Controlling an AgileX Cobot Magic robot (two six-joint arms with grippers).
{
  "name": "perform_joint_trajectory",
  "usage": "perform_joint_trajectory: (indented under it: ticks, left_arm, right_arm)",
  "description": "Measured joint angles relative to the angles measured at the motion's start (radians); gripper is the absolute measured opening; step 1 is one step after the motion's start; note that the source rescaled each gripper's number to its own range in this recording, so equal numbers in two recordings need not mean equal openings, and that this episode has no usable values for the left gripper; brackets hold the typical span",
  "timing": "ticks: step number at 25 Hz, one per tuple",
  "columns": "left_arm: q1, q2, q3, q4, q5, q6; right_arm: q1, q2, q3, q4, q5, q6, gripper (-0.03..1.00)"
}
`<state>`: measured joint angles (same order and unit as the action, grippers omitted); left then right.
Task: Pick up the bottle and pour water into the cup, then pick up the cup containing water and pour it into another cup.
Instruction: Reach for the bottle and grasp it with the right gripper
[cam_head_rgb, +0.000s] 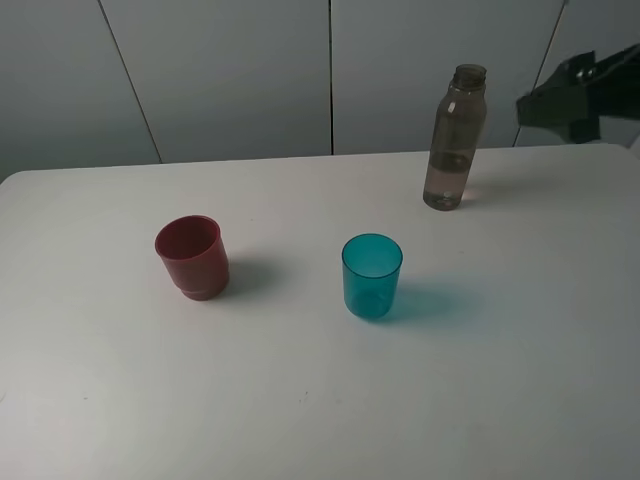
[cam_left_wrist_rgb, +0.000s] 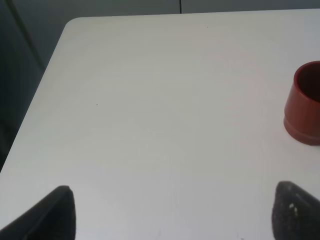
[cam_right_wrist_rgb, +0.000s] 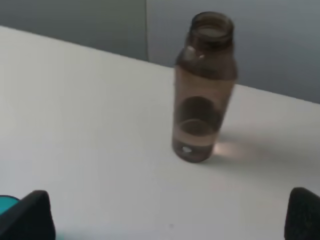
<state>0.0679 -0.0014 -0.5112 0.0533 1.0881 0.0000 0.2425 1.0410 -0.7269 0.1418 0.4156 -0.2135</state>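
The right pincer hangs wide and empty above the desk; the bottle stands upright ahead of it, untouched; the teal cup sits off to its side; the left pincer gapes wide, the red cup ahead, off to one side.

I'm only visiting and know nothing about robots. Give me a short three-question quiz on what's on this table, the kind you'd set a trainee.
1. True or false: the bottle stands upright with no cap on.
2. Of the teal cup and the dark red cup, which stands nearer the bottle? A) teal B) dark red
3. Fill in: the right gripper, facing the bottle, has its jaws ___ and holds nothing.
Key: 1 true; 2 A; 3 open.
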Motion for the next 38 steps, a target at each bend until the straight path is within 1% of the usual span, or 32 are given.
perform_joint_trajectory:
  ticks: [2,7,16,21,24,26,33,38]
  left_arm:
    - [0.0,0.0,0.0,0.0,0.0,0.0]
    - [0.0,0.0,0.0,0.0,0.0,0.0]
    - [0.0,0.0,0.0,0.0,0.0,0.0]
    - [0.0,0.0,0.0,0.0,0.0,0.0]
    - [0.0,0.0,0.0,0.0,0.0,0.0]
    - [0.0,0.0,0.0,0.0,0.0,0.007]
    - [0.0,0.0,0.0,0.0,0.0,0.007]
    - [0.0,0.0,0.0,0.0,0.0,0.007]
  right_arm:
    - [0.02,0.079,0.0,0.006,-0.051,-0.003,1.0]
    - [0.024,0.272,0.0,0.028,-0.166,-0.006,1.0]
    - [0.024,0.558,0.027,0.028,-0.501,-0.006,1.0]
    - [0.024,0.697,0.027,0.029,-0.62,-0.004,1.0]
    - [0.024,0.765,0.027,0.029,-0.666,-0.002,1.0]
    - [0.024,0.799,0.027,0.029,-0.717,0.015,1.0]
    - [0.024,0.89,0.029,0.027,-1.004,0.091,1.0]
    - [0.024,0.947,0.029,0.014,-1.152,0.134,1.0]
